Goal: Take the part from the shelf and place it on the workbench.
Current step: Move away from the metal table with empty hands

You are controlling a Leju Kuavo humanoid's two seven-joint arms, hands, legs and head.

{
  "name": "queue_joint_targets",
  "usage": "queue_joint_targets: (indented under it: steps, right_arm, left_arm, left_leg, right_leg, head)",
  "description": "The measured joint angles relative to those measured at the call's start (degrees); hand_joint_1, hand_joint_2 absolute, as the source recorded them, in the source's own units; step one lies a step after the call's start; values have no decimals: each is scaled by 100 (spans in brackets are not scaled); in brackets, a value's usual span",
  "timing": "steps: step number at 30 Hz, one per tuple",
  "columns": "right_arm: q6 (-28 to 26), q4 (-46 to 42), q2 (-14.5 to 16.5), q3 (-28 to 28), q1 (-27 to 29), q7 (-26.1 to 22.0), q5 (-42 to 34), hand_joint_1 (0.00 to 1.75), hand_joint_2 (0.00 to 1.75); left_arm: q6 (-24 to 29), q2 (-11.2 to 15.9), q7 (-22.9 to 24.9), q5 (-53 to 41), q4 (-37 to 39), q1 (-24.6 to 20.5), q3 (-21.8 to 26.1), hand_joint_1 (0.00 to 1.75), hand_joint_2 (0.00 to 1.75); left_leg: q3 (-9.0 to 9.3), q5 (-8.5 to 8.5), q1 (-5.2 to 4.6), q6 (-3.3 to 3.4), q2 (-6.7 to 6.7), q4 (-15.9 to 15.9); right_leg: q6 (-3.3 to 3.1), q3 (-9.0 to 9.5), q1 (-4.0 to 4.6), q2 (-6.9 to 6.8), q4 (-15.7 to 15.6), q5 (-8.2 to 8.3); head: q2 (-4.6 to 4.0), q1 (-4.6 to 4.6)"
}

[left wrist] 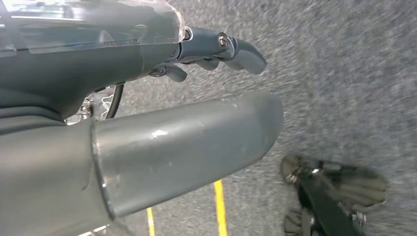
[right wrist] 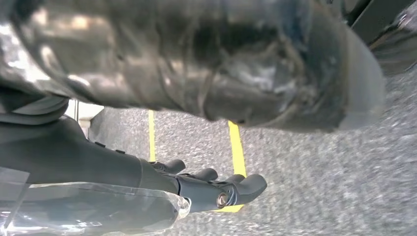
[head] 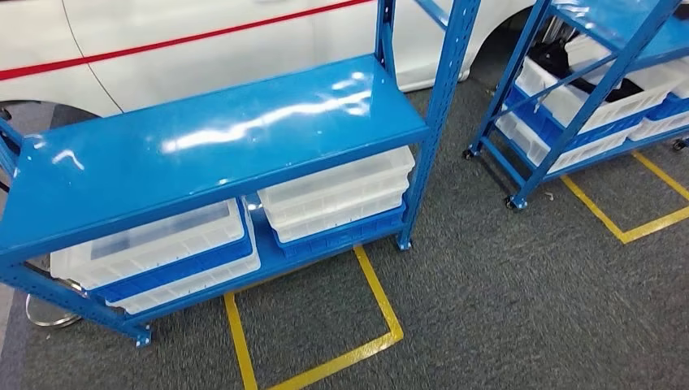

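A dark glossy, crinkled part [right wrist: 196, 59] lies close in front of the right wrist camera, on the thumb side of my right hand [right wrist: 147, 128]. That hand's dark fingers [right wrist: 221, 191] stretch out beneath it, above the carpet. My left hand [left wrist: 196, 93] hangs over the carpet with nothing in it, its thick grey thumb [left wrist: 187, 147] apart from the dark fingers [left wrist: 221, 49]. Ahead in the head view stands a blue workbench [head: 211, 138] with a bare shiny top. A blue shelf [head: 585, 97] at the upper right carries white bins with black parts [head: 561, 57].
White bins [head: 333, 195] on blue trays sit under the blue top. Yellow floor tape [head: 382, 309] marks boxes on the grey carpet. A white car body with a red stripe [head: 203, 36] stands behind. A round metal foot [head: 49, 313] lies at the lower left.
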Motion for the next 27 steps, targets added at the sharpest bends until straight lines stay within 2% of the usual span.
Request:
queue_joint_targets:
  steps: [1, 2, 3, 4, 6, 7, 8, 10, 11, 12, 13, 14, 15, 16, 17, 18, 19, 20, 21, 23, 24, 25, 27]
  right_arm:
    - [1, 0, 1, -2, 1, -1, 0, 0, 0]
    - [1, 0, 1, -5, 1, -1, 0, 0, 0]
    - [2, 0, 1, -8, 5, -1, 0, 0, 0]
    - [2, 0, 1, -14, 12, -1, 0, 0, 0]
    - [13, 3, 0, -22, 49, -1, 2, 0, 0]
    - [25, 8, 1, -26, 65, -2, 5, 0, 0]
    - [40, 13, 0, -27, 71, -5, 15, 0, 0]
    - [83, 16, 0, -28, 29, -10, 46, 0, 0]
    - [104, 14, 1, -27, -7, -12, 67, 0, 0]
    - [124, 11, 2, -27, -38, -11, 87, 0, 0]
    - [136, 11, 2, -26, -55, -11, 105, 0, 0]
    - [142, 9, 2, -25, -69, -12, 121, 0, 0]
    - [146, 9, 2, -23, -71, -12, 132, 0, 0]
    - [150, 10, 2, -22, -72, -12, 137, 0, 0]
    - [154, 9, 2, -22, -70, -11, 142, 0, 0]
    - [157, 10, 1, -22, -62, -8, 144, 0, 0]
    - [155, 10, -1, -22, -44, -5, 143, 0, 0]
    - [139, 10, -3, -23, -20, -3, 132, 0, 0]
    - [112, 11, -5, -25, 9, -3, 112, 0, 0]
    - [47, 12, -7, -32, 51, -8, 63, 0, 0]
    - [27, 13, -7, -39, 46, -11, 47, 0, 0]
    - [16, 12, -6, -46, 19, -13, 39, 0, 0]
    - [7, 9, -4, -62, -61, -14, 42, 0, 0]
  left_arm:
    - [0, 2, 0, 3, 0, 5, 1, 0, 0]
    - [0, 3, 0, 5, 0, 17, 1, 0, 0]
    - [-1, 3, 1, 6, 0, 36, 2, 0, 0]
    - [-2, 3, 1, 8, 0, 57, 3, 0, 0]
    - [-8, 3, 3, 10, 0, 102, 5, 0, 0]
    - [-12, 4, 3, 13, 0, 118, 7, 0, 0]
    - [-16, 5, 2, 14, 0, 133, 8, 0, 0]
    - [-22, 10, 6, 16, -1, 131, 10, 0, 0]
    - [-23, 14, 8, 17, -2, 114, 11, 0, 0]
    - [-25, 18, 11, 17, -2, 93, 13, 0, 0]
    - [-26, 20, 11, 16, -2, 74, 13, 0, 0]
    - [-27, 20, 11, 15, -2, 57, 13, 0, 0]
    - [-28, 19, 11, 14, -2, 51, 13, 0, 0]
    - [-28, 19, 11, 13, -2, 46, 13, 0, 0]
    - [-28, 19, 12, 13, -2, 46, 14, 0, 0]
    - [-27, 18, 13, 11, -2, 51, 14, 0, 0]
    - [-23, 16, 15, 10, -2, 53, 15, 0, 0]
    - [-17, 13, 16, 9, -2, 57, 16, 0, 0]
    - [-10, 9, 17, 9, -2, 69, 16, 0, 0]
    - [4, 4, 17, 11, -2, 89, 19, 0, 0]
    - [12, 3, 19, 13, -2, 96, 20, 0, 0]
    - [19, 3, 21, 11, -2, 91, 21, 0, 0]
    - [33, 6, 31, -14, -2, 62, 22, 0, 0]
  left_leg:
    - [-299, -66, 0, -12, 2, 386]
    - [-574, -60, 0, -18, 3, 673]
    - [-780, 85, 0, -12, 3, 764]
    - [-887, 365, 0, 5, 4, 625]
    - [-859, 1082, -12, 81, 11, -77]
    - [-800, 1298, -35, 123, 18, -332]
    - [-722, 1350, -71, 171, 31, -502]
    - [-542, 1102, -146, 265, 35, -597]
    - [-417, 969, -150, 313, 16, -690]
    - [-293, 870, -138, 347, -11, -767]
    - [-161, 809, -115, 379, -42, -840]
    - [-17, 749, -90, 402, -77, -919]
    - [121, 682, -77, 418, -106, -979]
    - [261, 609, -66, 431, -147, -1021]
    - [403, 531, -54, 426, -200, -1049]
    - [546, 447, -40, 412, -263, -1066]
    - [687, 356, -24, 389, -326, -1074]
    - [817, 259, -6, 363, -377, -1077]
    - [931, 154, 7, 335, -413, -1075]
    - [1111, -39, 13, 292, -447, -1030]
    - [1168, -126, 2, 263, -462, -1007]
    - [1234, -205, -12, 226, -465, -991]
    - [1287, -246, -29, 147, -450, -903]
  right_leg:
    - [-7, 93, 3, -5, -33, -57]
    - [-7, 190, 5, -2, -67, -120]
    - [-3, 317, 7, 4, -109, -196]
    - [3, 465, 10, 12, -160, -281]
    - [27, 802, 18, 19, -297, -459]
    - [48, 926, 27, 15, -360, -531]
    - [86, 1032, 29, 18, -426, -596]
    - [183, 1200, 19, 11, -485, -634]
    - [232, 1197, 9, 10, -349, -562]
    - [263, 1075, -1, 7, -31, -405]
    - [284, 813, -6, 12, 430, -232]
    - [301, 473, -11, 21, 931, -138]
    - [315, 130, -17, 28, 1333, -181]
    - [334, -176, -20, 30, 1574, -386]
    - [358, -431, -25, 31, 1667, -681]
    - [384, -634, -32, 31, 1639, -967]
    - [410, -798, -40, 32, 1521, -1143]
    - [426, -932, -48, 34, 1325, -1111]
    - [428, -1044, -55, 39, 1058, -784]
    - [406, -1223, -64, 47, 556, 183]
    - [381, -1260, -60, 48, 438, 547]
    - [347, -1263, -50, 51, 412, 729]
    - [242, -1192, -41, 52, 463, 808]
  head:
    - [0, 0]
    - [0, -1]
    - [0, -1]
    - [0, 0]
    - [0, 3]
    - [0, 4]
    - [0, 5]
    - [0, 3]
    - [1, 0]
    - [1, 2]
    - [1, 5]
    - [2, 8]
    - [1, 11]
    - [0, 11]
    - [0, 10]
    - [0, 10]
    - [0, 9]
    - [0, 10]
    - [0, 12]
    - [0, 13]
    - [0, 11]
    - [0, 9]
    - [0, 9]
